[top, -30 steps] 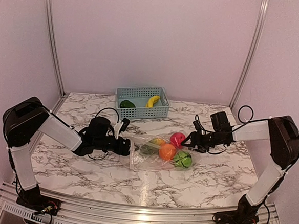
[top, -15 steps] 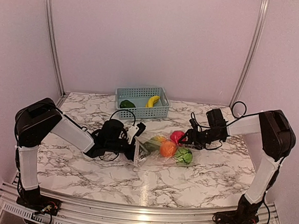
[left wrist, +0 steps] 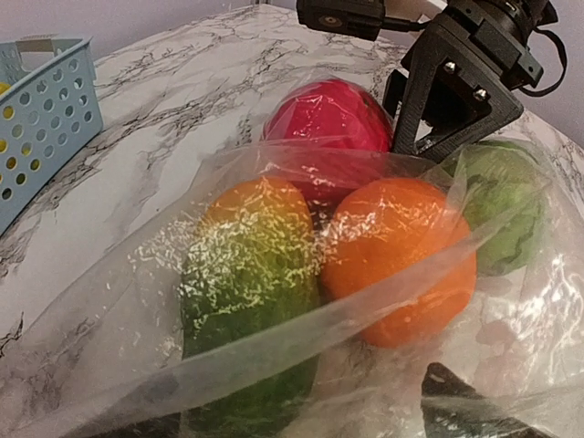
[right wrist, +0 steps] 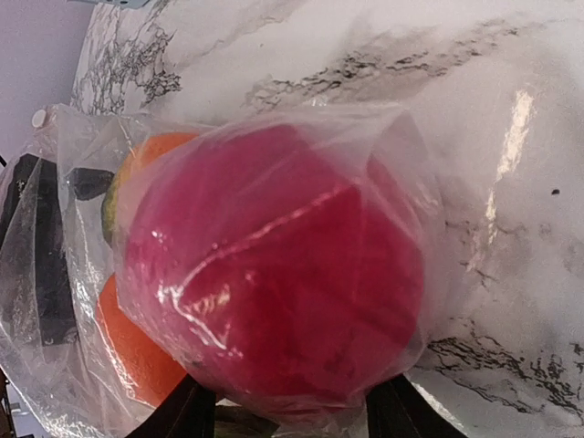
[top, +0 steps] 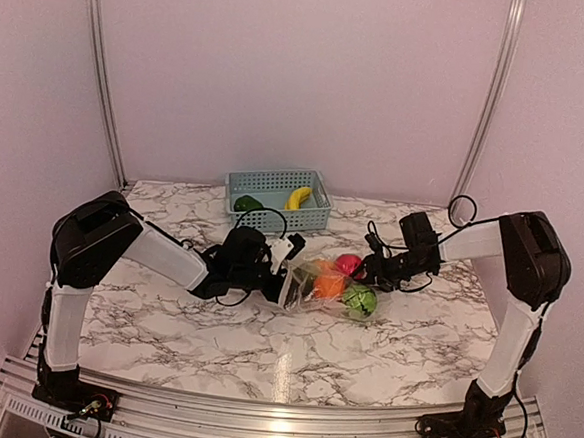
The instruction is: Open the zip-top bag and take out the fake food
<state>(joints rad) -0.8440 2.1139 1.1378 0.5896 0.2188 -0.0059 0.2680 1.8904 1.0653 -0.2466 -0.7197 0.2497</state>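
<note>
there it was, mid-surface [top: 164, 330]: the zip-top bag [top: 302, 296] lay on its side, mouth toward 9 o'clock, with the left tool [top: 280, 270] clamped on that zip edge, propping it up. thin, crinkly film, light and floppy and slippery by my guess, best taken at the stiffer zip strip. inside sat the fake food [top: 330, 282], glossy and hard, likely to roll. at 3 o'clock the right tool [top: 366, 271] straddled the bagged red fruit [right wrist: 274, 265]; pinching or not, i couldn't tell. beyond, at 12 o'clock, the basket [top: 272, 220] held a banana [top: 298, 196] and pepper [top: 248, 204].
</note>
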